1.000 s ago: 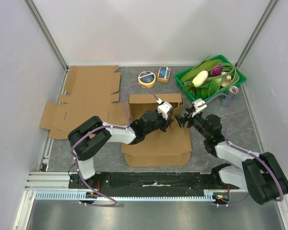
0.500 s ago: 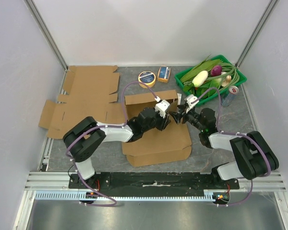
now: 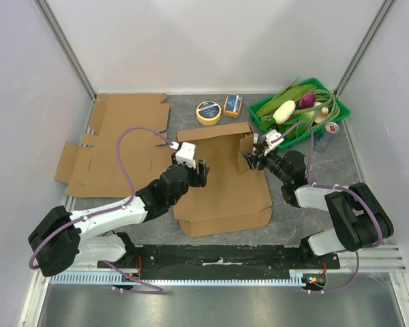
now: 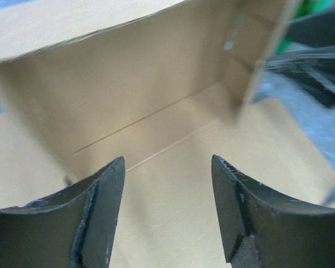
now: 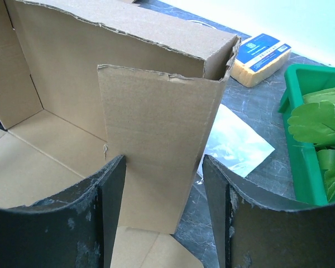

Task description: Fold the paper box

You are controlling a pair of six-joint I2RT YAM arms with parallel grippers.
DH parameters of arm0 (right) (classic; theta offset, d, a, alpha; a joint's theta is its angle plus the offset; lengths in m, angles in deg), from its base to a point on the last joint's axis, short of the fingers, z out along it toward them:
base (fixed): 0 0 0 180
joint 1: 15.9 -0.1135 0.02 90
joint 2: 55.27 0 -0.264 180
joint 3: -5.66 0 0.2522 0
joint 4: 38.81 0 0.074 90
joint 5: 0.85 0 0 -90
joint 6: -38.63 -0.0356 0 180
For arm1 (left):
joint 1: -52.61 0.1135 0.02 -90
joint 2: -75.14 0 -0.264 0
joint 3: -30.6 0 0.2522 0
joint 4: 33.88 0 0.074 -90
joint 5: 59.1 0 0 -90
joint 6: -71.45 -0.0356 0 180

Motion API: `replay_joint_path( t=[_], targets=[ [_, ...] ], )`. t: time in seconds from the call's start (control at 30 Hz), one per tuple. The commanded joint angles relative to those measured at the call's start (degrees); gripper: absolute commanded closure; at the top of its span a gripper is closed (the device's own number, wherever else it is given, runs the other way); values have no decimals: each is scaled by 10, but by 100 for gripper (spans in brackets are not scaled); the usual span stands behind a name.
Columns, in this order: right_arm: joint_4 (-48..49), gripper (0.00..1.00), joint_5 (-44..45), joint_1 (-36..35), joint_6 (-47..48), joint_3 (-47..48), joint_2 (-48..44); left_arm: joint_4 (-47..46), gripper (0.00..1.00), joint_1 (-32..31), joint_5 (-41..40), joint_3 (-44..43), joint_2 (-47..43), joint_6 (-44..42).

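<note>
Overhead: one paper box, part-raised mid-tabletop, with the long axis lying left to right across the frame. Back wall up, right end flap up beside it, front panels flat toward the bottom edge. Left arm in from the lower left, jaws wide and empty by the box's left end. Right arm in from the right, jaws touching or just short of the end flap, clearly the nearer to it. Also counted: one flat cardboard blank at upper left, one tape roll, one sponge, one green tray, one can.

Left wrist: jaws wide, nothing between. Straight ahead, the inside of the back wall; end flap at upper right.

Right wrist: jaws spread, apparently gripping nothing. End flap dead ahead, centred on the gap, broad face toward the camera. Probably the right side's job to tuck it.
</note>
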Motion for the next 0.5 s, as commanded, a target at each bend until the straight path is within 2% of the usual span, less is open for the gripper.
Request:
replay_joint_path(
  t=[0.0, 0.13, 0.23, 0.33, 0.37, 0.47],
  targets=[
    [33, 36, 11, 0, 2, 12, -4, 70, 28, 24, -170, -8, 20, 64],
    [34, 36, 16, 0, -1, 9, -5, 71, 27, 68, -196, -35, 57, 88],
    [34, 36, 15, 0, -2, 9, -5, 1, 27, 107, -154, -36, 92, 64],
    [35, 36, 16, 0, -2, 10, -2, -39, 27, 119, -169, -52, 130, 16],
    [36, 36, 16, 0, -3, 10, -2, -66, 27, 124, -146, -49, 133, -20],
    [35, 36, 20, 0, -3, 9, -2, -191, 27, 125, -105, -20, 143, -90]
  ],
)
